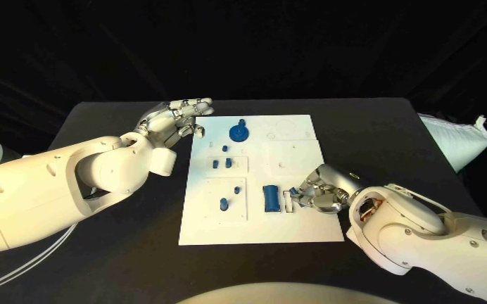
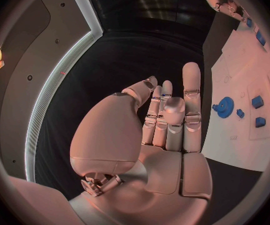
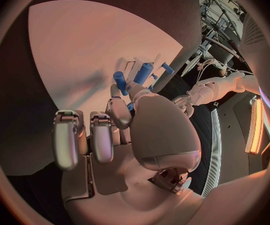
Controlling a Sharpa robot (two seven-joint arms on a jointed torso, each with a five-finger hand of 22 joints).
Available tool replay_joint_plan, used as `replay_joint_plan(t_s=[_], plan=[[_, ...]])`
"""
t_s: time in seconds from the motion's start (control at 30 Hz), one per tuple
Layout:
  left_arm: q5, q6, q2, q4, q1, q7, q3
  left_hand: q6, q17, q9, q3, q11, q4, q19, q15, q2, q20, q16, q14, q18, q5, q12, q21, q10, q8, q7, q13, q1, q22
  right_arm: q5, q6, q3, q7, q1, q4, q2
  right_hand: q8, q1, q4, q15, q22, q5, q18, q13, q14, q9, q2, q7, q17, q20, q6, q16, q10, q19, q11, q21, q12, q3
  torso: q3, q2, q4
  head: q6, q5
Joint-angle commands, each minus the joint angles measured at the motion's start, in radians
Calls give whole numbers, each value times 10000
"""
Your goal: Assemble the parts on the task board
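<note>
Right hand [image 1: 323, 193] works at the task board's [image 1: 294, 230] near edge, fingers touching a small blue part [image 1: 272, 198]; whether they grip it we cannot tell. Left hand [image 1: 174, 121] hovers spread and empty beside the gear [image 1: 238, 132]. Next, we judge, comes seating that part.

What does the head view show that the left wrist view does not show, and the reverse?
Head view alone: the whole of the white task board. Left wrist view alone: the palm side of the silver left hand, fingers straight and apart, holding nothing. Both: the long blue block with the silver right hand beside it, the round blue gear-like part and the small blue blocks.
</note>
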Motion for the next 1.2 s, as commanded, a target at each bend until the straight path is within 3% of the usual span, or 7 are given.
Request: replay_joint_plan(t_s=[0.03,0.23,0.67,0.9,1.2], plan=[[-35,190,8,32,1,50,5,-60,-32,-6,-36,27,-13,-12,-11,109,29,-67,-91,184,-17,40,-62,-81,50,-15,-15,-26,-13,186,360,-4,-75,-33,-89,131,-17,-173,86,-36,1824,232,-137,224,1011,14,-21,-17,2491,-18,121,69,174,673,-94,73,151,-50,15,-1,-13,-19,24],[-35,200,5,41,1,46,5,-60,-32,-6,-36,27,-13,-12,-11,109,29,-67,-91,184,-17,40,-62,-81,50,-15,-15,-26,-13,-10,486,-5,-116,-47,-230,277,33,-366,161,-53,1863,490,-148,310,1021,72,-83,-54,2540,-31,248,98,215,692,-120,109,280,-191,9,1,-3,-24,20],[-36,215,2,55,1,30,5,-60,-32,-6,-36,27,-13,-12,-11,109,29,-67,-91,184,-17,40,-62,-81,50,-15,-15,-26,-13,-353,1334,-5,-189,-50,-406,450,146,-782,383,-110,1974,599,-179,243,1040,243,-27,-141,2628,-80,436,152,262,746,-190,213,138,-533,12,-2,-16,-50,17],[-37,229,-1,69,1,17,5,-60,-32,-6,-36,27,-13,-12,-11,109,29,-67,-91,184,-17,40,-62,-81,50,-15,-15,-26,-13,-476,1197,-4,-211,-50,-448,514,206,-922,476,-142,2041,611,-198,283,1040,339,65,-186,2628,-108,510,152,321,777,-227,276,223,-656,9,4,-4,-33,6],[-63,265,-7,79,1,-14,5,-68,-51,-7,-49,32,-13,-15,-8,103,30,-72,-101,184,-19,46,-67,-94,48,-10,-17,-36,-16,-488,606,-4,-158,-49,-423,570,327,-896,492,-213,2176,847,-238,431,1040,517,310,-294,2628,-165,648,152,443,840,-318,404,517,-688,10,1,-10,-17,55]])
